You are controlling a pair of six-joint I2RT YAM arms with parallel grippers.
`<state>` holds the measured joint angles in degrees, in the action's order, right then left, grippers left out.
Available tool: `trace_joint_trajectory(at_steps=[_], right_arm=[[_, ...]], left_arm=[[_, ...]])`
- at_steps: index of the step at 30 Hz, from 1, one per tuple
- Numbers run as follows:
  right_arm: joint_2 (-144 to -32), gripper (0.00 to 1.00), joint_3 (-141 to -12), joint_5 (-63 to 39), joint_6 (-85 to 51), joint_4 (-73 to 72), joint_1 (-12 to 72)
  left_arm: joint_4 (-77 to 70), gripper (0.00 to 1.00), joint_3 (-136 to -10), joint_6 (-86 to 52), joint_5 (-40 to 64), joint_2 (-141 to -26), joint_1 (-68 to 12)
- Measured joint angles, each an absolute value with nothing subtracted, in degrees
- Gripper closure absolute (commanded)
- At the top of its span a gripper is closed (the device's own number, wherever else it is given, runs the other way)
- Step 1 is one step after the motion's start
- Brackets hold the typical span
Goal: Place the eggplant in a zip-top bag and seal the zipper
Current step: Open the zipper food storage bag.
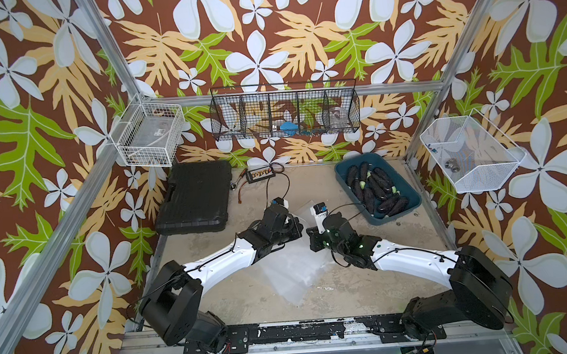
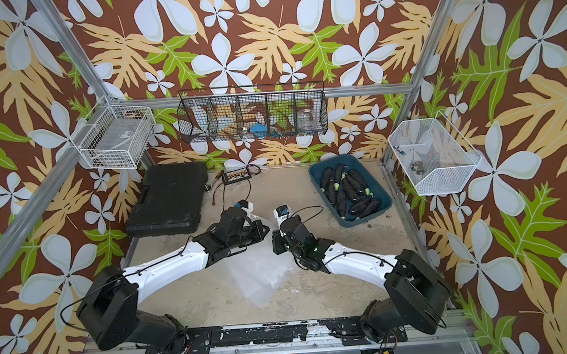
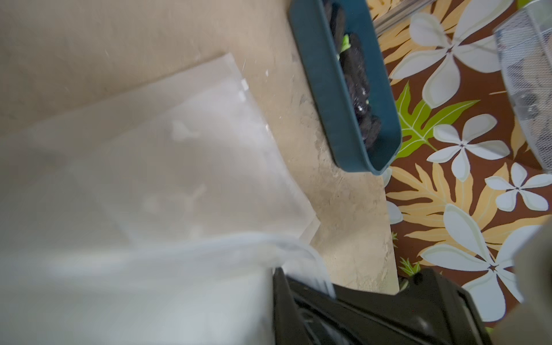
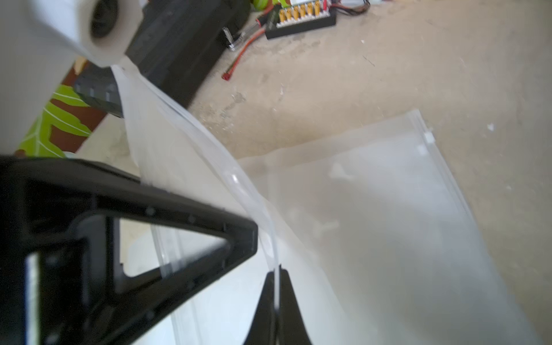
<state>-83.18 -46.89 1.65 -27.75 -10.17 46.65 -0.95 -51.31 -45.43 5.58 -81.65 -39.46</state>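
Note:
A clear zip-top bag (image 1: pixel 292 269) hangs slack between my two grippers at mid-table, its body trailing on the tabletop toward the near edge. My left gripper (image 1: pixel 300 229) (image 3: pixel 298 286) is shut on the bag's zipper rim (image 3: pixel 310 263). Right beside it, my right gripper (image 1: pixel 311 240) (image 4: pixel 277 277) is shut on the same rim, which stands as a thin strip (image 4: pixel 209 149) between its black fingers. Several dark purple eggplants (image 1: pixel 377 188) (image 3: pixel 355 71) lie in a blue tray (image 1: pixel 377 220) at the back right. Neither gripper holds one.
Another clear bag (image 4: pixel 388 194) lies flat just beyond the grippers. A black case (image 1: pixel 194 197) sits at the back left, with a charger board (image 1: pixel 258 175) and cables beside it. Wire baskets (image 1: pixel 149 136) (image 1: pixel 284 113) (image 1: pixel 468 154) hang on the walls.

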Motion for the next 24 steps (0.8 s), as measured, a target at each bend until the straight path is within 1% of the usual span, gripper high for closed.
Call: trace_joint_trajectory(at_steps=[5,9,13,16,19,22,24], right_arm=[[-84.9,0.99,-53.2,-2.0,-25.3,-10.7,51.3],[-86.3,0.99,-58.8,-4.3,-25.1,-12.1,55.4],[-88.1,0.99,-64.6,-5.9,-25.1,-14.0,59.6],[-88.7,1.00,-66.1,-8.6,-26.8,-16.4,60.9],[-87.9,0.99,-64.3,-10.4,-29.8,-19.7,60.7],[-85.9,0.99,-59.5,-12.3,-34.2,-23.0,57.6],[-85.0,0.99,-55.7,-12.0,-37.1,-23.8,54.2]], left_arm=[[8.4,1.00,-50.4,-41.8,-0.2,-69.9,-38.8],[20.4,1.00,-55.3,-39.0,-6.1,-62.3,-38.8],[31.7,1.00,-61.7,-37.3,-11.3,-57.3,-38.8],[37.9,1.00,-65.7,-36.8,-12.9,-55.9,-38.8],[41.8,1.00,-68.1,-36.2,-13.0,-56.8,-38.8],[42.7,1.00,-68.9,-35.2,-12.4,-61.2,-38.8],[42.2,1.00,-68.8,-34.1,-11.2,-66.1,-38.8]])
